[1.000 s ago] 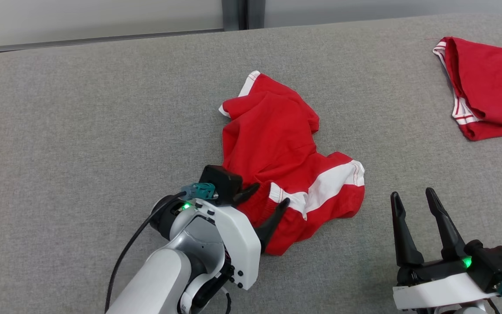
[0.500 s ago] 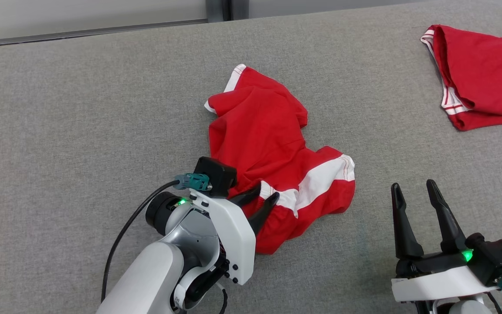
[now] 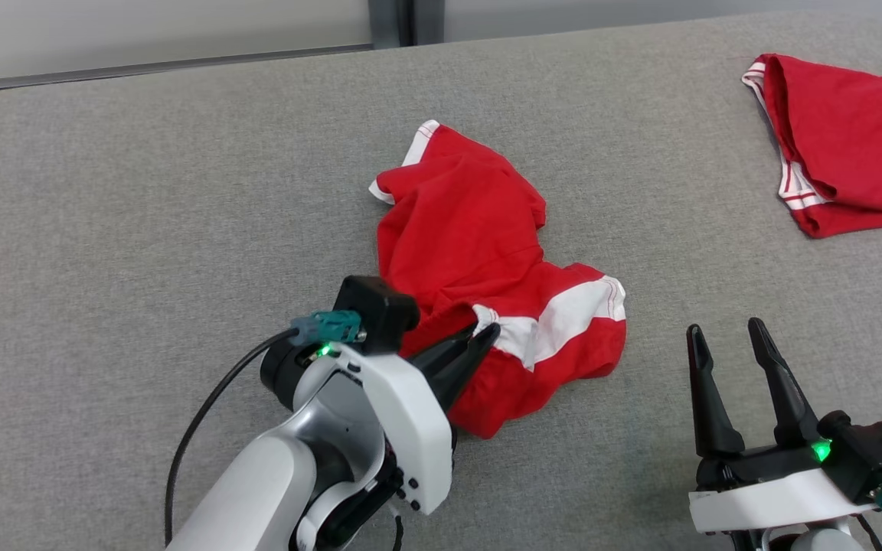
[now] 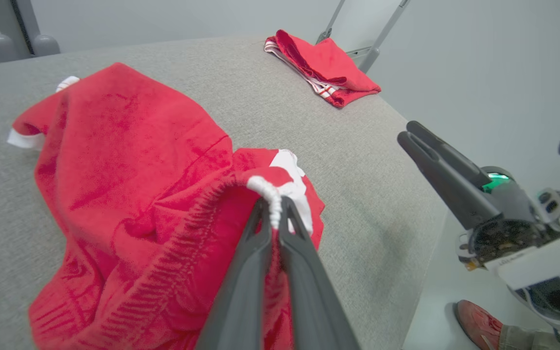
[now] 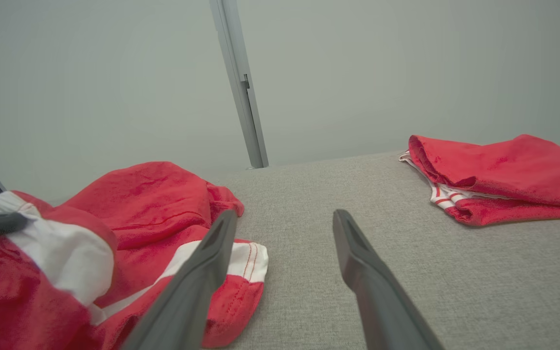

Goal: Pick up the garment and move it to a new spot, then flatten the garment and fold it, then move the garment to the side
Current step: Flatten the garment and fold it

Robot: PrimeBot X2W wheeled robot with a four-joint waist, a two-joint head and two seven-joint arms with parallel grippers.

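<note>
Starting with the wide grey fabric-covered surface, lying flat under everything and offering bare room on the left for a new spot. Moving to the crumpled red cloth garment with white bands, resting in a heap near the middle of that surface, bunched and doubled over itself, nowhere near flat yet. Glancing to the far right at a second red cloth piece with white stripes, sitting well apart from the heap, looking already folded and set aside, so best left alone. Coming down to the left gripper, reaching in from the near left and clamping its two dark fingers together on the ribbed elastic waistband at the heap's near edge. Spotting, in the left wrist view, a white end of that band poking out just above the closed tips. Judging that a sound hold: gripping the thick gathered hem rather than thin loose cloth, giving less chance of slipping on the lift. Checking the right gripper, hovering at the front right with fingers spread apart and nothing between them, near the garment's white-banded leg, likely standing by for a second corner. Calling this the pick-up step, with lifting, flattening, folding and moving aside all remaining. Watching for the heap dragging unevenly from a one-point hold.
</note>
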